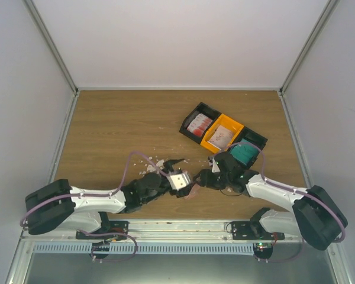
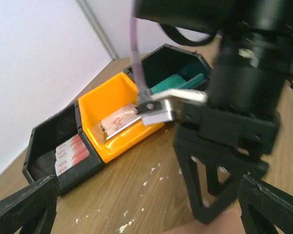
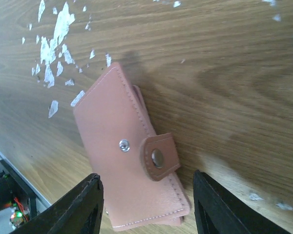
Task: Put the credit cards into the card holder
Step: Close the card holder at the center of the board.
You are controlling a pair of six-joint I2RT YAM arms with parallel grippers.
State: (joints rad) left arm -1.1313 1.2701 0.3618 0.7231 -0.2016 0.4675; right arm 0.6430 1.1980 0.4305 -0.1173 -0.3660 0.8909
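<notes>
With the card holder (image 3: 129, 165) lying folded on the worktop (image 3: 234, 73) between the spread fingers of our right claw (image 3: 146, 178), and our left claw (image 2: 146, 183) likewise apart and empty, we should pin one leaf and lift the other open before fetching credit cards (image 2: 119, 122) from the bins (image 2: 102, 97).
</notes>
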